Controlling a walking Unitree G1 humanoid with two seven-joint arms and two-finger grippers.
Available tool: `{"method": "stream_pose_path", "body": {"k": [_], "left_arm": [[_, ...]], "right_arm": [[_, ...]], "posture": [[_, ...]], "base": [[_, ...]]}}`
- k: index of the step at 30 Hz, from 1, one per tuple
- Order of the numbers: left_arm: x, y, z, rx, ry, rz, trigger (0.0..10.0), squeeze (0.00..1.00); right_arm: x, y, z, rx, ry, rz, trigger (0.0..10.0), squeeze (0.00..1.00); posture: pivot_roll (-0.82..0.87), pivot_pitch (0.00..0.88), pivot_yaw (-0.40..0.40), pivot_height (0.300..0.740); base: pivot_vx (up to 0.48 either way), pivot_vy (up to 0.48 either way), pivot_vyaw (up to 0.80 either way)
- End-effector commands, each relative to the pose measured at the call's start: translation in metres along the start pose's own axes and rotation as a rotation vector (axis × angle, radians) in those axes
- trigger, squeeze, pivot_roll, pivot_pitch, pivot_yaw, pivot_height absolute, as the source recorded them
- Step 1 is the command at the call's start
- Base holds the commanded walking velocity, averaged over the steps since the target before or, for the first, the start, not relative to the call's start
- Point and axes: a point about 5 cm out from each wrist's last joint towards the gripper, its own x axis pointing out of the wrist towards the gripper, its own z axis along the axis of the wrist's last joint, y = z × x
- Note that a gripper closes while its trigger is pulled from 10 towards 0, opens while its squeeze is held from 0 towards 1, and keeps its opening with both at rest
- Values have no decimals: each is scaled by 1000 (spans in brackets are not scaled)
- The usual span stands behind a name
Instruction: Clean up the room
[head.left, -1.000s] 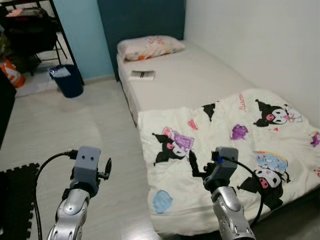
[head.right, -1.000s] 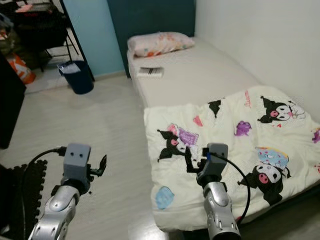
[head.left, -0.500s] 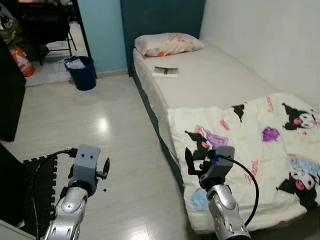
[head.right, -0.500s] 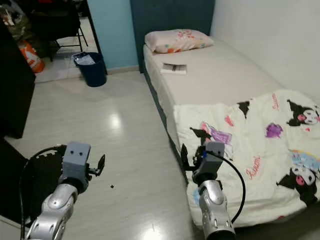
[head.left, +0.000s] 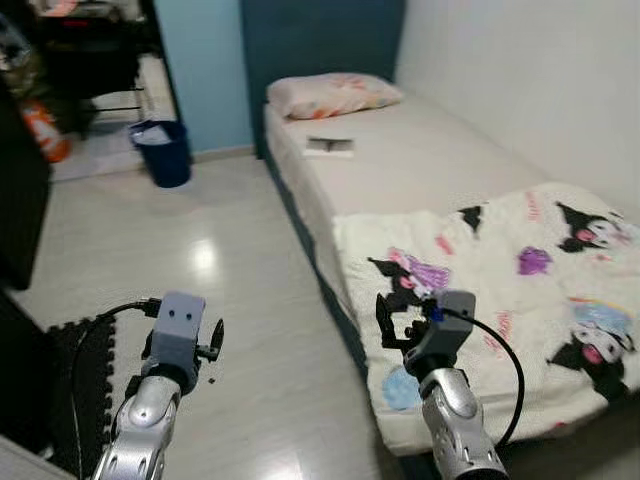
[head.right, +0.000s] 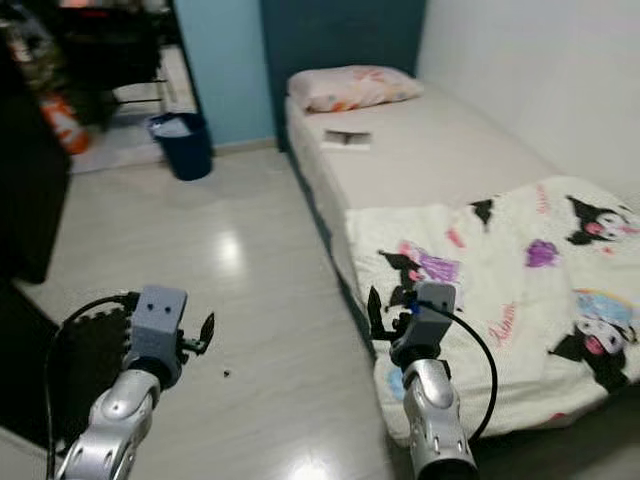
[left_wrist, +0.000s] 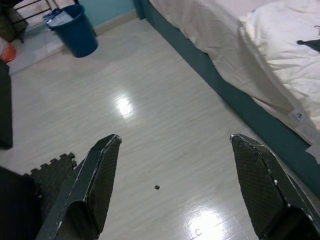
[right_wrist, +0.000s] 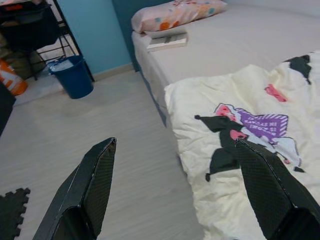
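Observation:
A bed (head.left: 420, 165) runs along the right wall with a pink patterned pillow (head.left: 333, 94) at its head. A book (head.left: 329, 146) lies on the bare sheet below the pillow. A crumpled cream blanket (head.left: 500, 290) printed with cartoon figures covers the near end and hangs over the bed's edge. My left gripper (left_wrist: 175, 187) is open, held over the pale wooden floor (head.left: 230, 270). My right gripper (right_wrist: 180, 192) is open too, level with the blanket's near corner (right_wrist: 230, 145) at the bed's side.
A blue waste bin (head.left: 163, 153) with paper in it stands by the light blue wall. A dark desk and chair (head.left: 90, 50) sit at the far left. A black foam mat (head.left: 70, 360) lies at my left. A tiny dark speck (left_wrist: 156, 187) rests on the floor.
The view has shifted slightly; the bed and bin sit a little differently in frame. Both grippers keep their open pose in front of me.

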Motion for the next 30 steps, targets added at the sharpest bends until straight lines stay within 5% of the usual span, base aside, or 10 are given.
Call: {"method": "stream_pose_path", "body": {"k": [1,11,19,30], "left_arm": [[-1,6,-7,16,41,26,10000,0],[-1,7,-4,-3,12,34,10000,0],[-3,11,-11,-18,36,84,10000,0],[-4,13,-12,-20,46,105,10000,0]], "right_arm": [[-1,2,-4,8,12,4,10000,0],[-2,1,-4,6,10,12,10000,0],[-1,22,-7,-83,59,175,10000,0],[-2,31,-13,-101,88,231,10000,0]], "posture": [[-9,109,17,740],[-9,102,16,740],[-17,95,13,740],[-12,93,6,740]], "base": [[0,-480,0],[0,-327,0],[0,0,0],[0,0,764]]}}
